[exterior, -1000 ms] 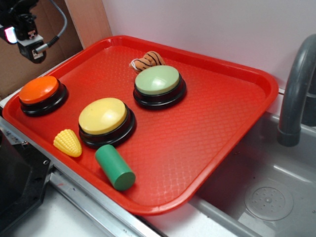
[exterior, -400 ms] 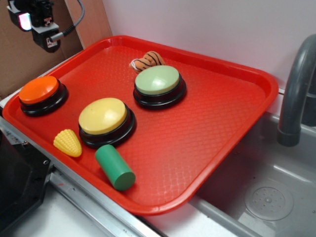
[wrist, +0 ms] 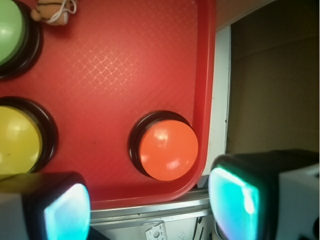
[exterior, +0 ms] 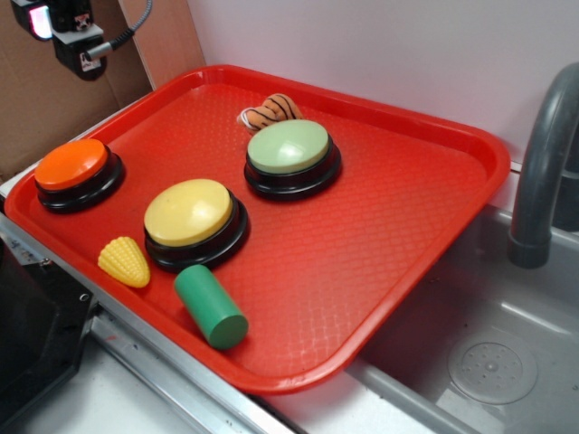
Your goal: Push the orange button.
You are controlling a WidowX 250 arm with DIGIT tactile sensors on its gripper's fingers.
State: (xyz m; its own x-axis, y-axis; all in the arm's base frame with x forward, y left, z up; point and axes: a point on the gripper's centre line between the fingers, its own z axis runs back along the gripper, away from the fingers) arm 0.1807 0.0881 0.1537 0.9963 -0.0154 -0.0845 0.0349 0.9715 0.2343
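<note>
Red tray (exterior: pixel 425 235) holds orange button (exterior: pixel 72 165) and 2 others.

hand (exterior: pixel 68 41) cropped by exterior top edge, blurred fingers (wrist: pixel 65 210) cut off at wrist-view bottom

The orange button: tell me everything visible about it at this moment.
The orange button is a round buzzer with a glossy orange dome cap, plastic by its look, seated on a wider black base. It sits upright and flat in the near-left corner of the red tray, close to the rim. Nothing touches it: the yellow button stands apart on the tray, and the gripper hangs well above, its two pads spread wide in the wrist view. The cap shows only a soft light reflection.
</note>
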